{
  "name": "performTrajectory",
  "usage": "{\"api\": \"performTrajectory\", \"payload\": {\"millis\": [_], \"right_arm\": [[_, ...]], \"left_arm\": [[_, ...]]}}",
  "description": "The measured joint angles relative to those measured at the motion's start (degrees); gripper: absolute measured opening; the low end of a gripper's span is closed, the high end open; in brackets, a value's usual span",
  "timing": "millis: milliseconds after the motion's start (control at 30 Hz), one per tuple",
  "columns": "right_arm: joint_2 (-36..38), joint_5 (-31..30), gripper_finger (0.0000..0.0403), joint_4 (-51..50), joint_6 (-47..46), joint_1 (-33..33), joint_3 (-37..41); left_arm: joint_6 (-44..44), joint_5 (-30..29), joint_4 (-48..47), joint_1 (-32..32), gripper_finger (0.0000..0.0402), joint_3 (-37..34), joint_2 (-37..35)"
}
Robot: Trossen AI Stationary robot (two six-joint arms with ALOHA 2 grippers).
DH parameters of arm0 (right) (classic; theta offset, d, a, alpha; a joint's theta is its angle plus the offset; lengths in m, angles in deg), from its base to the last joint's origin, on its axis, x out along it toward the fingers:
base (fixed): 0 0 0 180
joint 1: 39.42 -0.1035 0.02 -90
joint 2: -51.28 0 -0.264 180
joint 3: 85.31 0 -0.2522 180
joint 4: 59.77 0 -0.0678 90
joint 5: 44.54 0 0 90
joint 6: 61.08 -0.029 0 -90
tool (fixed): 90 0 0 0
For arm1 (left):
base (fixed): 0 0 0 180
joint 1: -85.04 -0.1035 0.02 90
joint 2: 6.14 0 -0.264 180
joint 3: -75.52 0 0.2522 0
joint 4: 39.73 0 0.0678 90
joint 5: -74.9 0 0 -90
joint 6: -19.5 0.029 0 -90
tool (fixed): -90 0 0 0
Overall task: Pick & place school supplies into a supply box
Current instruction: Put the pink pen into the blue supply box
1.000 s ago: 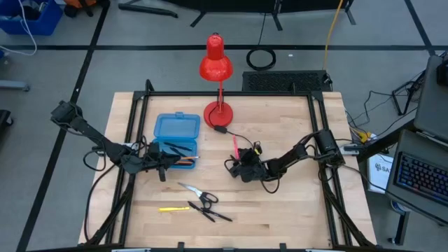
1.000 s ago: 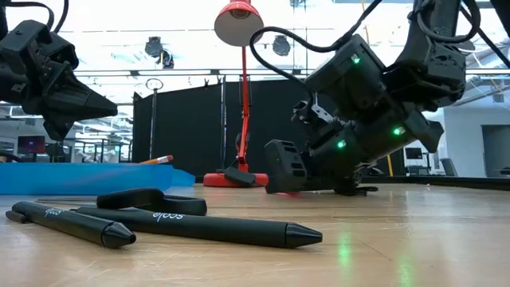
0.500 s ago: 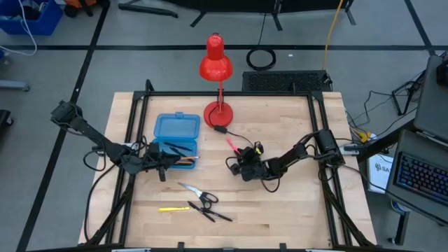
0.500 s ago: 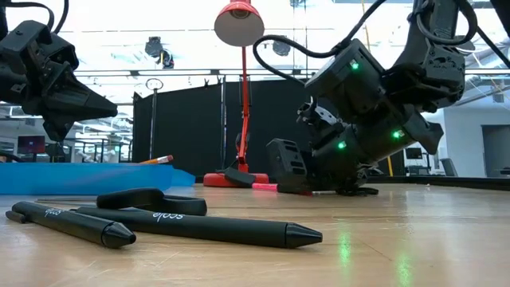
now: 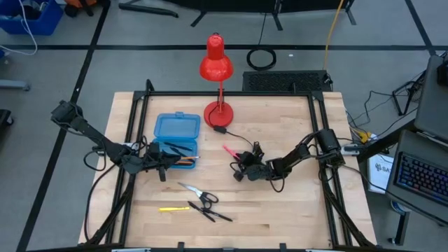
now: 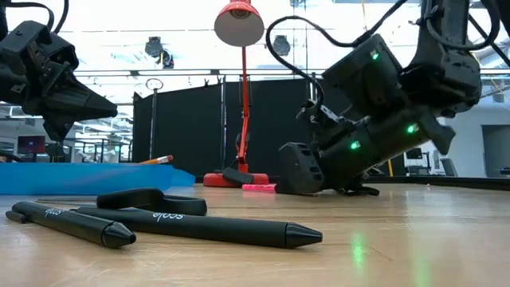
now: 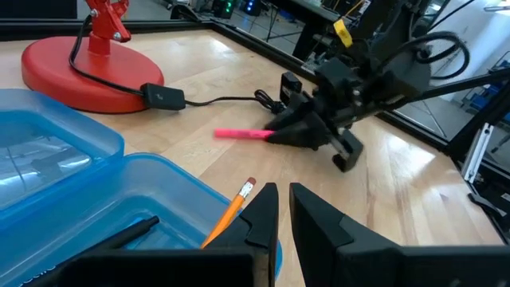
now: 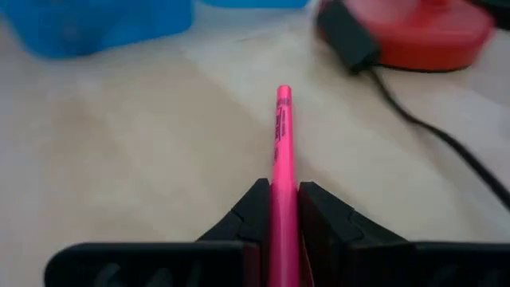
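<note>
surface (image 5: 294,203): a big wooden top with a black frame around it.
red lamp (image 5: 215,66): stands at the back of the surface, and its black cord (image 5: 236,136) runs forward toward the right hand.
supply box (image 5: 176,127): a see-through blue case, open, near the left side of the surface, with an orange pencil (image 7: 231,211) and black pens inside.
left hand (image 5: 162,165): sits at the front edge of the supply box, fingers almost together, holding nothing.
right hand (image 5: 238,168): low over the middle of the surface, squeezing the pink pencil.
scissors (image 5: 198,194): lie flat near the front of the surface.
black pens (image 6: 191,227): lie next to the scissors.
yellow pencil (image 5: 173,208): lies flat, just left of the pens.
pink pencil (image 8: 282,151): sticks out from the right hand's fingers toward the lamp base.
</note>
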Motion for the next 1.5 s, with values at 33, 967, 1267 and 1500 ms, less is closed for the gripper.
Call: {"api": "performTrajectory", "payload": {"millis": [33,967,1267,1500], "right_arm": [[0.6,1.0,0.0039,0.0,0.8,0.0,0.0],[5.6,21.0,0.0038,-8.5,15.0,5.3,-14.2],[5.3,30.2,0.0038,-17.1,18.8,9.5,-24.5],[3.8,35.4,0.0038,-20.7,18.4,12.3,-28.2]], "left_arm": [[0.0,0.0,0.0,0.0,0.0037,0.0,0.0],[-0.3,0.0,1.2,0.0,0.0037,0.0,0.0],[2.5,1.4,4.9,0.0,0.0037,0.0,0.0],[7.1,3.3,10.2,0.1,0.0037,0.0,0.0]]}}
